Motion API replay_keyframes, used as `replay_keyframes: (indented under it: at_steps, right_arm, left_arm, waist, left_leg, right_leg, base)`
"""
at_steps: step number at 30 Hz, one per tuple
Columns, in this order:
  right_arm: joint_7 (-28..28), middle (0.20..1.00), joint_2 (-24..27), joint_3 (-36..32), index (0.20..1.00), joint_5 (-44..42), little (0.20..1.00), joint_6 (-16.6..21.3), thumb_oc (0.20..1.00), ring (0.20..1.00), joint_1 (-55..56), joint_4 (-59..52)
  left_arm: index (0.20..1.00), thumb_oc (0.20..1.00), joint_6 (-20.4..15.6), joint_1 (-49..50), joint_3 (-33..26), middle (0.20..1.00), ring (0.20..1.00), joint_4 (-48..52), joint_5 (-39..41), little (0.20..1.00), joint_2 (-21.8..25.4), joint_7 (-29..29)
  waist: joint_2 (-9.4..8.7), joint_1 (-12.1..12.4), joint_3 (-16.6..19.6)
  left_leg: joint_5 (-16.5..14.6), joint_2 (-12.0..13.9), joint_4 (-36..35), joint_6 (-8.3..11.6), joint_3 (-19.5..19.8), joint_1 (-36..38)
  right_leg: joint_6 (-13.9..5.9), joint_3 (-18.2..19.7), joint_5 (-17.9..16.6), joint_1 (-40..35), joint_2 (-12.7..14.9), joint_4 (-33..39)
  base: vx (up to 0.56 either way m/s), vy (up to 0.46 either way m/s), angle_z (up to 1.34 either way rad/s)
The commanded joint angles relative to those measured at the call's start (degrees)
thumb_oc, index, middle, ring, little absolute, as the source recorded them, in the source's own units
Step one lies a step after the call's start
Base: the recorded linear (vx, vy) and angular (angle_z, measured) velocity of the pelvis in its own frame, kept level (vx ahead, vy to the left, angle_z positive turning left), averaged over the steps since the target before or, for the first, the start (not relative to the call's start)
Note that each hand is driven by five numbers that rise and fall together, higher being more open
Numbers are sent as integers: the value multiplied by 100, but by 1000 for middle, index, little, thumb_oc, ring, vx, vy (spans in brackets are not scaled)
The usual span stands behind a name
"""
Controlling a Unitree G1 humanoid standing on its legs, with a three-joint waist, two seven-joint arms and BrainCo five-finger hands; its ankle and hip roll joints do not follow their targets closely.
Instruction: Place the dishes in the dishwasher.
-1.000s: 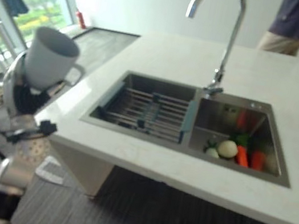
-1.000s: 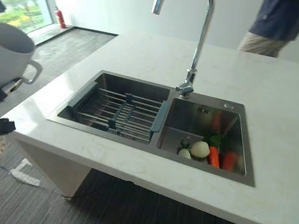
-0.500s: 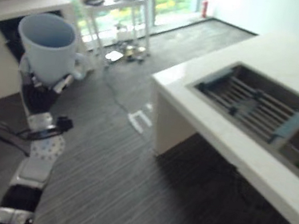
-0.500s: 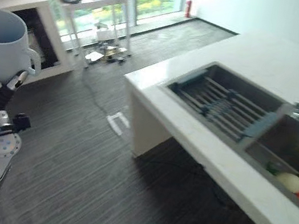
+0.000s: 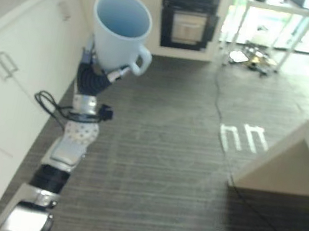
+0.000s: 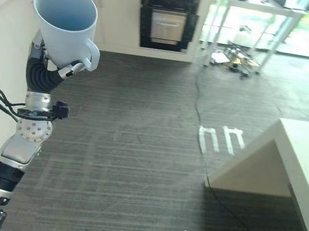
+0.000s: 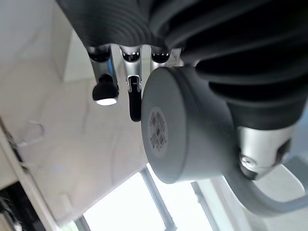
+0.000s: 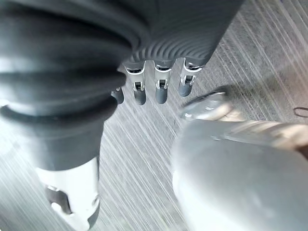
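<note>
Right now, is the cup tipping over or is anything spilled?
Nothing spilled. The pale mug sits mouth-up in the left hand, leaning a little, and it looks empty inside. The right hand hangs low, holding nothing.

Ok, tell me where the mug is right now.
The mug is upright in the left hand, raised at the left of the eye views beside the white cabinets.

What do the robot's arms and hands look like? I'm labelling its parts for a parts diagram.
The left arm is built of silver-grey segments with black bands, a round perforated joint disc and a black cable looping off the wrist. A dark ribbed cover wraps the wrist and back of the left hand. The right hand shows the same ribbed cover, with silver fingers ending in dark tips.
</note>
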State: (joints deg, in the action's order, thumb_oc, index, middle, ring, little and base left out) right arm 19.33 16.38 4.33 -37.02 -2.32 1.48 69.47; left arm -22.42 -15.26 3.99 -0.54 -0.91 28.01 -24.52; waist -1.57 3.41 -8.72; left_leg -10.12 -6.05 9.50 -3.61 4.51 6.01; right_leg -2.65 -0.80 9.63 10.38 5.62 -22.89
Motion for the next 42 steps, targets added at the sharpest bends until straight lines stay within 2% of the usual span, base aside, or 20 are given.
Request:
replay_keyframes:
  at_steps: [1, 3, 6, 8, 12, 16, 17, 21, 23, 25, 26, 28, 29, 31, 33, 35, 36, 38, 41, 42]
  right_arm:
    - [147, 1000, -15, 213, 1000, 34, 1000, -170, 1000, 1000, -81, 253]
    - [152, 1000, 10, 313, 1000, -53, 1000, -245, 1000, 1000, -122, 308]
    - [103, 1000, 37, 243, 1000, -253, 1000, -237, 1000, 1000, -94, 302]
    - [56, 1000, 23, 224, 1000, -346, 1000, -257, 1000, 1000, -64, 312]
    - [66, 1000, -45, 194, 1000, -316, 1000, -148, 1000, 1000, 53, 403]
    - [105, 1000, -43, 194, 1000, -193, 1000, -151, 1000, 1000, 102, 410]
    - [-251, 1000, -166, 178, 1000, -494, 1000, 82, 1000, 1000, 114, 200]
    - [-199, 1000, -100, 231, 1000, -480, 1000, 175, 1000, 1000, 114, 274]
    - [-383, 1000, -79, 197, 1000, -658, 1000, 590, 1000, 1000, 48, 231]
    - [-541, 1000, -55, 255, 1000, -550, 1000, 603, 1000, 1000, -46, -41]
    - [-638, 1000, -40, 360, 1000, -506, 1000, 488, 1000, 1000, -182, -215]
    - [-730, 1000, -39, 420, 1000, -510, 1000, 510, 1000, 1000, -287, -190]
    - [-743, 1000, -33, 421, 1000, -532, 1000, 532, 1000, 1000, -331, -149]
    - [-770, 1000, -24, 399, 1000, -421, 1000, 556, 1000, 1000, -412, -94]
    - [-921, 1000, -18, 443, 1000, -254, 1000, 582, 1000, 1000, -473, -105]
    - [-1162, 1000, 38, 470, 1000, -212, 1000, 231, 1000, 1000, -439, -95]
    - [-1221, 1000, 52, 432, 1000, -213, 1000, 123, 1000, 1000, -430, -42]
    - [-1414, 1000, 82, 321, 1000, -8, 1000, -154, 1000, 1000, -388, 278]
    - [-1441, 1000, -32, 144, 1000, 200, 1000, -160, 1000, 1000, -139, 643]
    - [-1485, 1000, -55, 83, 1000, 169, 1000, -148, 1000, 1000, -73, 683]
  left_arm:
    - [200, 200, 178, 96, -90, 200, 200, 343, 294, 200, 284, 432]
    - [200, 200, 223, 172, -66, 200, 200, 406, 373, 200, 330, 673]
    - [200, 200, 241, 111, 47, 200, 200, 411, 282, 200, 320, 824]
    - [200, 200, 235, 76, 173, 200, 200, 357, 205, 200, 318, 858]
    - [200, 200, 518, -56, 269, 200, 200, 456, 188, 200, 387, 959]
    - [200, 200, 476, -87, 331, 200, 200, 334, 97, 200, 403, 931]
    - [200, 200, 403, -25, 532, 200, 200, 11, 1312, 200, -129, 839]
    - [200, 200, 537, -210, 591, 200, 200, -12, 1368, 200, -126, 799]
    - [200, 200, 553, -211, 619, 200, 200, -51, 1398, 200, -158, 835]
    - [200, 200, 655, -197, 598, 200, 200, -99, 1499, 200, -197, 874]
    - [200, 200, 699, -194, 575, 200, 200, -235, 1705, 200, -187, 940]
    - [200, 200, 663, -170, 526, 200, 200, -381, 1922, 200, -136, 1126]
    - [200, 200, 661, -158, 518, 200, 200, -410, 1912, 200, -151, 1230]
    - [200, 200, 677, -94, 528, 200, 200, -399, 1800, 200, -166, 1324]
    - [200, 200, 716, 49, 517, 200, 200, -319, 1874, 200, -163, 1272]
    - [200, 200, 559, 116, 466, 200, 200, -530, 2068, 200, -156, 1339]
    - [200, 200, 500, 102, 460, 200, 200, -617, 2082, 200, -168, 1383]
    - [200, 200, 402, 130, 496, 200, 200, -764, 2014, 200, -206, 1454]
    - [200, 200, 537, 39, 503, 200, 200, -723, 1883, 200, -177, 1616]
    - [200, 200, 563, -12, 512, 200, 200, -742, 1854, 200, -170, 1668]
  waist:
    - [-19, -73, 343]
    - [24, -42, 380]
    - [93, -152, 433]
    - [141, -236, 450]
    - [197, -320, 516]
    - [187, -378, 558]
    - [228, -692, 171]
    - [216, -712, 292]
    - [221, -703, 323]
    - [159, -697, 293]
    - [-1, -622, 200]
    - [-54, -499, 4]
    - [-8, -468, -41]
    - [144, -385, -85]
    - [324, -291, -117]
    - [522, -223, -135]
    - [526, -221, -116]
    - [480, -202, -35]
    - [397, -185, 76]
    - [383, -236, 105]
  left_leg:
    - [-144, 497, 769, 245, -232, -1036]
    - [-69, 675, 769, 373, -414, -1096]
    - [46, 1092, 769, 599, -887, -1175]
    - [36, 1225, 769, 681, -1011, -1183]
    - [-12, 1219, 769, 683, -1021, -1214]
    - [-31, 1202, 769, 679, -1054, -1198]
    - [40, 1075, 769, 467, -1337, -1040]
    - [80, 1079, 769, 510, -1164, -1100]
    - [119, 1051, 769, 535, -1049, -1088]
    - [173, 944, 769, 481, -1112, -967]
    - [348, 666, 769, 346, -1219, -827]
    - [719, 623, 1631, 380, -1216, -1253]
    - [934, 723, 1796, 454, -1193, -1463]
    - [1386, 816, 1097, 588, -1148, -1586]
    - [1427, 909, 769, 639, -999, -1855]
    - [1698, 1275, 769, 822, -1006, -2576]
    - [1678, 1312, 769, 833, -1062, -2641]
    - [1276, 1274, 769, 699, -1267, -2549]
    - [831, 801, 769, 347, -976, -2145]
    - [736, 672, 769, 229, -875, -2013]
  right_leg:
    - [-340, -318, -240, -592, 192, 571]
    - [-297, -511, -178, -587, 158, 571]
    - [-345, -889, -182, -545, 335, 571]
    - [-375, -935, -179, -535, 363, 571]
    - [-409, -984, -141, -586, 410, 571]
    - [-443, -912, -159, -564, 425, 571]
    - [-145, -865, -152, -709, -70, 571]
    - [-109, -570, -97, -645, -189, 571]
    - [-57, -447, -83, -656, -305, 571]
    - [-6, -378, -95, -638, -270, 571]
    - [79, -222, -73, -703, -172, 571]
    - [204, -139, -64, -868, -220, 571]
    - [243, -146, -56, -920, -300, 571]
    - [249, -135, 16, -1035, -470, 571]
    - [246, -156, 148, -1172, -614, 571]
    - [264, -234, 320, -1379, -733, 571]
    - [253, -263, 364, -1415, -707, 571]
    - [155, -244, 482, -1608, -575, 571]
    - [33, -221, 473, -1977, -459, 571]
    - [-56, -240, 162, -2091, -421, 571]
  base:
    - [-8, -188, 81]
    - [-15, -176, 52]
    - [-27, -43, 72]
    - [3, 17, 26]
    - [39, 34, 8]
    - [38, 14, -2]
    - [9, -38, -8]
    - [2, -131, 0]
    - [31, -180, 12]
    - [29, -153, 35]
    - [63, -193, 25]
    - [83, -164, -5]
    - [125, -57, 3]
    - [292, 126, 28]
    - [366, 259, 30]
    - [413, 295, -9]
    - [442, 310, -32]
    - [491, 340, -27]
    - [565, 372, -28]
    - [471, 329, -7]
